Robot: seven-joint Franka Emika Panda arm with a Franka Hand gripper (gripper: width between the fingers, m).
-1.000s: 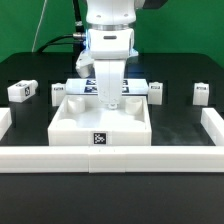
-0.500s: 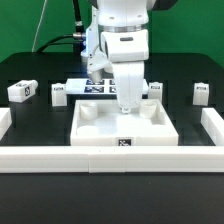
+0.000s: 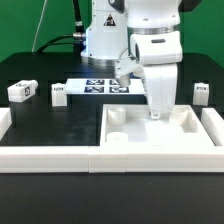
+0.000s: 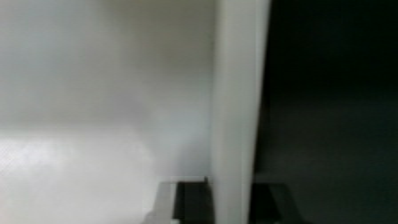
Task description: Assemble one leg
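Observation:
My gripper [image 3: 157, 113] is shut on the back wall of the large white square tray [image 3: 182, 129], which lies at the exterior view's front right, against the white rails. In the wrist view the tray's thin wall [image 4: 235, 100] runs upright between my two dark fingers [image 4: 192, 202], and my gripper [image 4: 231, 202] is closed on it. Three small white legs with tags are on the black table: one leg [image 3: 22, 91] on its side at the far left, a second leg [image 3: 58, 95] standing beside it, a third leg [image 3: 201, 93] standing at the right. None is in my gripper.
The marker board [image 3: 98, 85] lies at the back, behind my arm. A white front rail [image 3: 50, 156], a left rail [image 3: 5, 121] and a right rail [image 3: 213, 124] border the table. The robot base stands at the back centre.
My gripper has dragged the tray from the middle to the exterior view's right, up to the right rail. The three visible legs have not moved.

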